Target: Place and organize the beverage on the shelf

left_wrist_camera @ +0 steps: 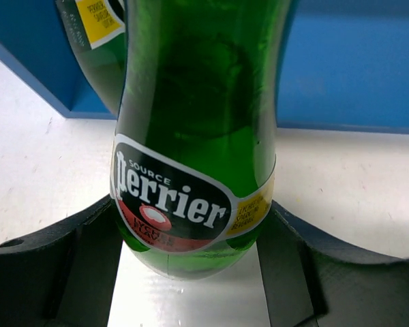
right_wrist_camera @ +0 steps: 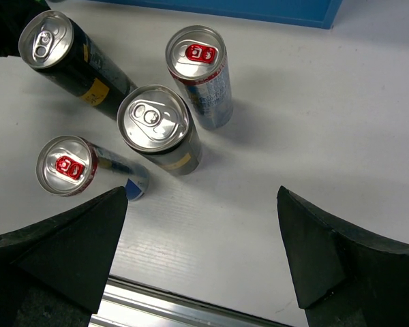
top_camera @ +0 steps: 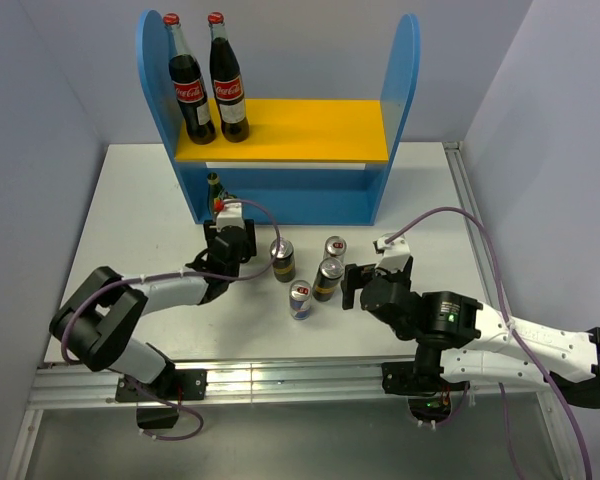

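Left wrist view: the left fingers were closed on a green bottle. It was glossy, its Perrier label faced the camera, and it was upright near the shelf, at the blue lower front. A second green bottle stood inside the shelf's lower compartment, at its left end. The right fingers gaped wide above four cans standing mid-worktop. The task looked under way: a green bottle was already on the lower shelf, and only cola bottles stood on the yellow board.

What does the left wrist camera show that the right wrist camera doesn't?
Only left wrist: a green Perrier bottle gripped by the left gripper, a second green bottle behind it. Only right wrist: two dark cans and two red-tabbed cans standing in front of the open right gripper. Both: the white table and the blue shelf.
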